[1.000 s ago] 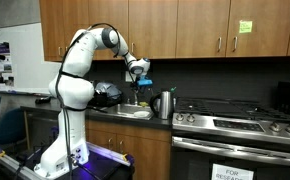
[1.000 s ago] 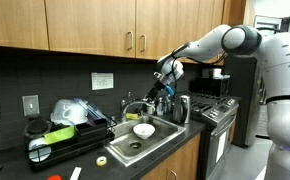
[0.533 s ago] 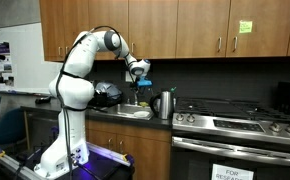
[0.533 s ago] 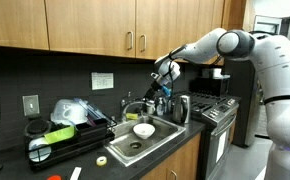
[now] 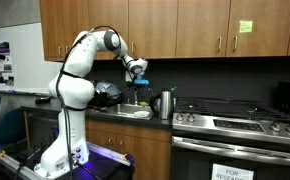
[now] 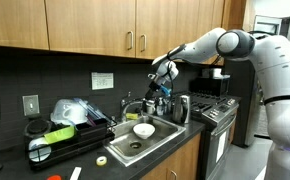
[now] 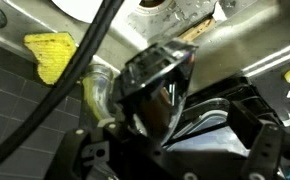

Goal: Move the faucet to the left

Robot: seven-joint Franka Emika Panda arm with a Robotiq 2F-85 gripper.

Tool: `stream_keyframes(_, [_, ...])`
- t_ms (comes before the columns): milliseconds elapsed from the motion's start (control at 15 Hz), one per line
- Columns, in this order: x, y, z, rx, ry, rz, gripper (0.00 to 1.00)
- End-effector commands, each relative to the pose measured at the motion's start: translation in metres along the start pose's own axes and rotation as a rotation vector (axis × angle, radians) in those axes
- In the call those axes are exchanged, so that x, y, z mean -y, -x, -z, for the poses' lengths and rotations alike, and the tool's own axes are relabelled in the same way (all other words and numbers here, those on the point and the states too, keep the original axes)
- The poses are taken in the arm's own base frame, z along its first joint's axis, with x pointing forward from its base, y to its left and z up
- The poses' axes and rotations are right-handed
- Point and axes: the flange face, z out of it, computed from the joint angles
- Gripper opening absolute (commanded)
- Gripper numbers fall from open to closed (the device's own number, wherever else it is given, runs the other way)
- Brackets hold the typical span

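Centrally, the faucet stands behind the sink, near the kettle. Arm stretched forward, wrist bent down, gripper close above the faucet. Cabinets hang overhead, leaving open room sideways. Fingers are spread wide; contact cannot be told.

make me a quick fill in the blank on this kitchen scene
The faucet rises at the sink, where a white ___ lies.
The steel kettle stands between the sink and the ___.
The cabinets are made of ___.
Missing: bowl, stove, wood.
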Motion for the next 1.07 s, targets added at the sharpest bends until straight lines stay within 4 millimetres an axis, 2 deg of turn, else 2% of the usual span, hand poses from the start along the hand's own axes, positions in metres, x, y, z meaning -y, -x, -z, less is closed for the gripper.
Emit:
stream_keyframes(0, [0.011, -0.018, 0.007, 0.043, -0.037, -0.023, 1.0])
stream_keyframes(533, [0.017, -0.03, 0.008, 0.058, -0.036, -0.072, 1.0])
stream_keyframes(1000, [0.02, -0.016, -0.007, 0.09, -0.099, -0.186, 1.0])
